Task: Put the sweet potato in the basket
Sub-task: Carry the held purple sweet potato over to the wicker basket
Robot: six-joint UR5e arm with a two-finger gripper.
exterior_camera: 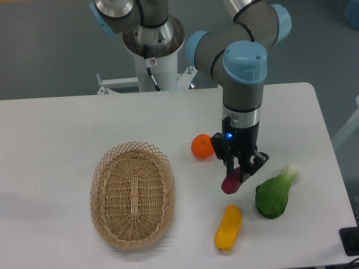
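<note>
The sweet potato point(230, 182) is a small magenta-purple tuber, held between the fingers of my gripper point(238, 174) at the right of the table's middle. The gripper points down and is shut on it; whether the tuber touches the table I cannot tell. The basket point(133, 193) is an oval tan wicker one with a looped rim. It stands empty at the front left, well to the left of the gripper.
A round orange fruit point(202, 146) lies just left of the gripper. A yellow-orange oblong vegetable point(228, 227) lies in front of it. A green leafy vegetable point(275, 194) lies to its right. The robot base point(152, 50) stands at the back.
</note>
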